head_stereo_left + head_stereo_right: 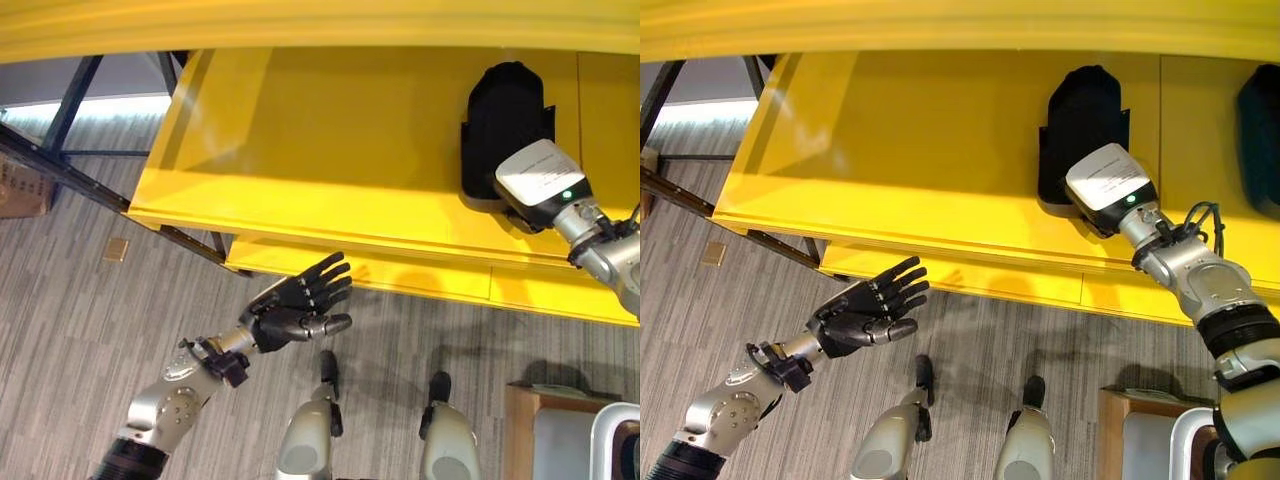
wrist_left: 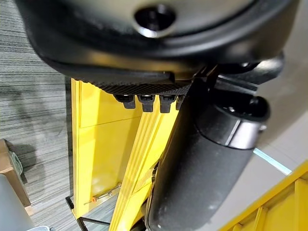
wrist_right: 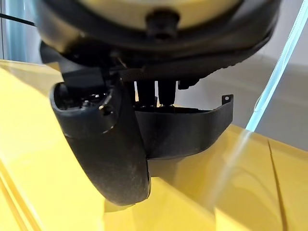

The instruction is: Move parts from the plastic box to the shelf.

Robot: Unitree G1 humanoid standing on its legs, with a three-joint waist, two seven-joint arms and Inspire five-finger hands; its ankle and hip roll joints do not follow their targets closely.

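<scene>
A black moulded part (image 1: 505, 110) stands on the yellow shelf (image 1: 330, 130) towards its right side. My right arm reaches up to it from the lower right. In the right wrist view the right hand (image 3: 106, 144) has its thumb on the near side of the black part (image 3: 192, 130) and its fingertips (image 3: 156, 91) over the part's top edge, open around it while it rests on the shelf. My left hand (image 1: 300, 305) hovers below the shelf's front edge, palm up, fingers spread and holding nothing.
Another dark part (image 1: 1262, 140) lies further right on the shelf. A lower yellow shelf level (image 1: 420, 270) juts out beneath. A white plastic box in a wooden frame (image 1: 610, 440) sits at the lower right. A dark metal frame (image 1: 70, 110) and a cardboard box (image 1: 20, 185) stand left.
</scene>
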